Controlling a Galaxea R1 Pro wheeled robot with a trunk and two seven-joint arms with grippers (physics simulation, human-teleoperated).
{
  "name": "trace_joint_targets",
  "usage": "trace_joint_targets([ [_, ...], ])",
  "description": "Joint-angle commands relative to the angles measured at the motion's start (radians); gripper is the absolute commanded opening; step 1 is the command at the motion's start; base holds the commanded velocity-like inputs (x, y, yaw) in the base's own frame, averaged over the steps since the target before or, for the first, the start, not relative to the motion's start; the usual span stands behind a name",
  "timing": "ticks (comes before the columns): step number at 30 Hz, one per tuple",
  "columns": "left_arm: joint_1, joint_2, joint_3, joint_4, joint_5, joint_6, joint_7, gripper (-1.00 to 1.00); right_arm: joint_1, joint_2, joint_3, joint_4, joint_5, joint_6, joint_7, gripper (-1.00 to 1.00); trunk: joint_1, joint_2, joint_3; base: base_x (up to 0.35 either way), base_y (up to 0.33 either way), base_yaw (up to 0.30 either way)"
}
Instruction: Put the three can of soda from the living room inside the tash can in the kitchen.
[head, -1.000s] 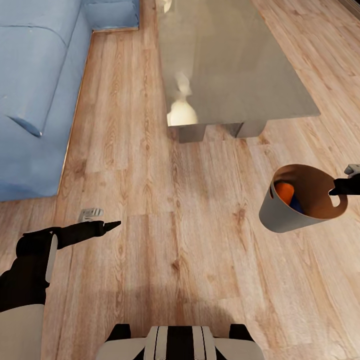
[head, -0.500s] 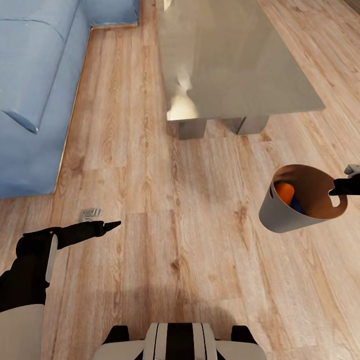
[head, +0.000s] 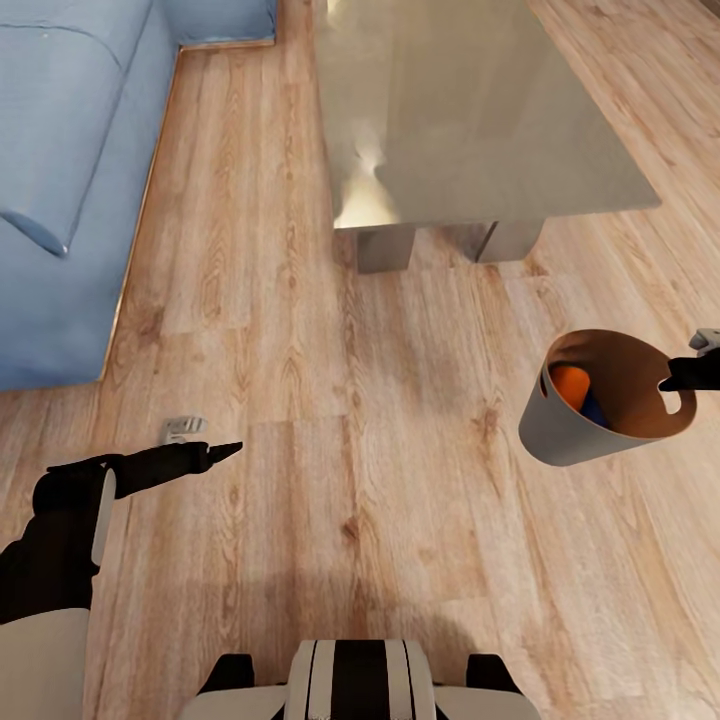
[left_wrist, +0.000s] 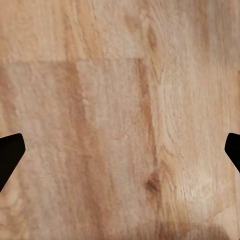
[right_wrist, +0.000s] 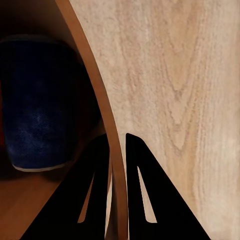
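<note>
The right gripper (head: 678, 383), at 3 o'clock, pinches the rim of the pale grey, brown-lined trash can (head: 565, 430) holding an orange soda can (head: 570, 384) and a dark blue can (right_wrist: 37, 115); the left gripper (left_wrist: 120, 150) hangs spread wide above the light wood floor (head: 350, 400).

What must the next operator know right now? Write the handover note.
Right hand: shut on the rim of the trash can, held tilted above the wood floor.
Left hand: open, empty, over the floor.
Inside the can: an orange soda can and a dark blue one; a third cannot be confirmed.
Location: living room, beside the coffee table and sofa.
Left: carry the can to the kitchen.
</note>
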Motion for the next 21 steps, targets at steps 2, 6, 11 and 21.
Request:
trace_joint_targets([
  [2,0.0,-0.002,0.0,0.0,0.0,0.0,0.0,1.0,0.0,0.0,0.0,0.0,-0.008,0.009,0.004,-1.0,0.008,-0.014,-0.006,0.0,0.0,0.0],
  [6,0.0,-0.009,0.0,-0.001,0.0,0.0,0.0,1.0,0.0,0.001,-0.001,0.0,-0.008,0.008,0.004,-1.0,0.023,-0.042,-0.019,0.0,0.0,0.0],
  [11,0.0,-0.014,0.0,-0.002,0.0,0.0,0.0,1.0,0.0,0.0,-0.001,0.0,-0.008,0.008,0.004,-1.0,0.042,-0.077,-0.034,0.0,0.0,0.0],
  [21,0.0,-0.018,0.0,-0.002,0.001,0.0,0.0,1.0,0.0,0.001,-0.001,0.0,-0.008,0.008,0.004,-1.0,0.042,-0.077,-0.034,0.0,0.0,0.0],
])
